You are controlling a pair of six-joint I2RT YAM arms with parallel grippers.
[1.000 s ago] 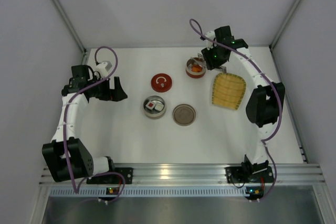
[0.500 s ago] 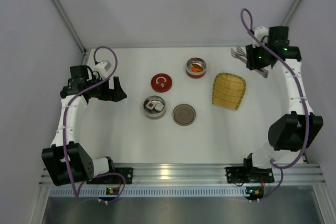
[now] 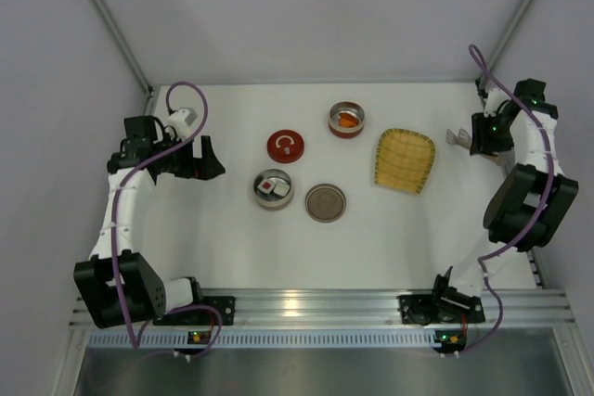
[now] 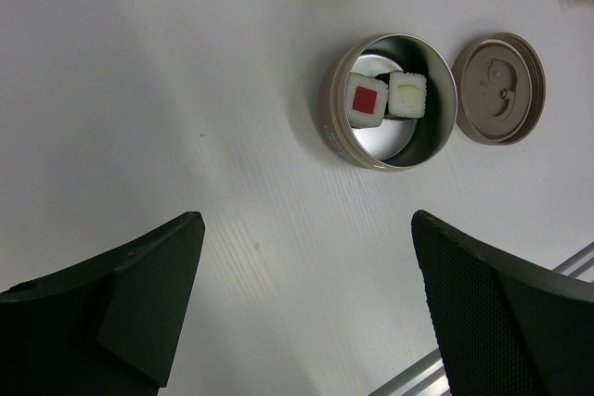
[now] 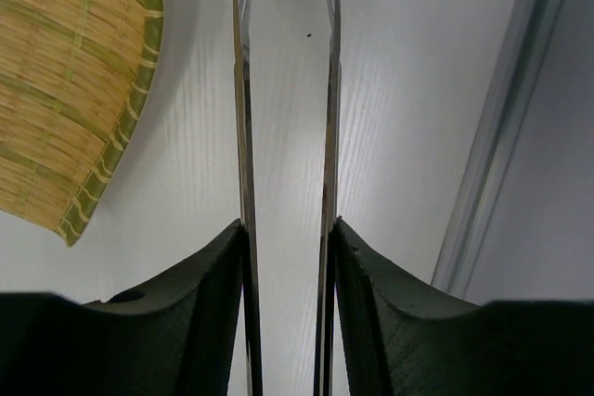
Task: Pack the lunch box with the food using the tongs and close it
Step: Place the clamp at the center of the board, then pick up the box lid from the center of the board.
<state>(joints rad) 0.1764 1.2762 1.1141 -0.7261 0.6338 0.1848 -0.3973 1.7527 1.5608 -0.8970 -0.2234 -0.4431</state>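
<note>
**Two-arm packing station: stock as found**

**Overhead view.**
- Right gripper [image 3: 471,138]: at the far right edge of the table [image 3: 232,248], clamped on the tongs [image 3: 454,136].
- Tongs: the silver tips show past the fingers on the left, and the handle end on the right. The long axis lies across the table and the tips point left toward the yellow woven mat [image 3: 406,160], near it but apart.
- Left gripper [image 3: 206,157]: over the left side of the table, jaws spread wide, holding nothing.
- Rear tin [image 3: 334,123]: open, with an orange piece [image 3: 346,121] inside.
- Red lid [image 3: 286,146]: lies to the left of the rear tin and nearer the arms.
- Near tin [image 3: 259,198]: open, with the tan lid [image 3: 326,202] just beside it on the right.

**Left wrist view.**
- Near tin: lies ahead, between the two parted fingers.
- Contents: two white pieces side by side and touching, one red-centred [image 4: 367,99] and one pale-centred [image 4: 406,95].
- Tan lid: at the tin's right.
- Red lid: cut off by the top edge.

**Right wrist view.**
- Tongs: the two narrow arms run straight up the frame, away from the camera, almost parallel with a slim gap between them.
- Grip: one finger presses on the outer face of each arm.
- Not seen: the joined end is hidden, and the tips pass out of the top of the frame.
- Mat: at upper left.
- Metal frame rail [image 5: 497,136]: slants down the right side.
</note>
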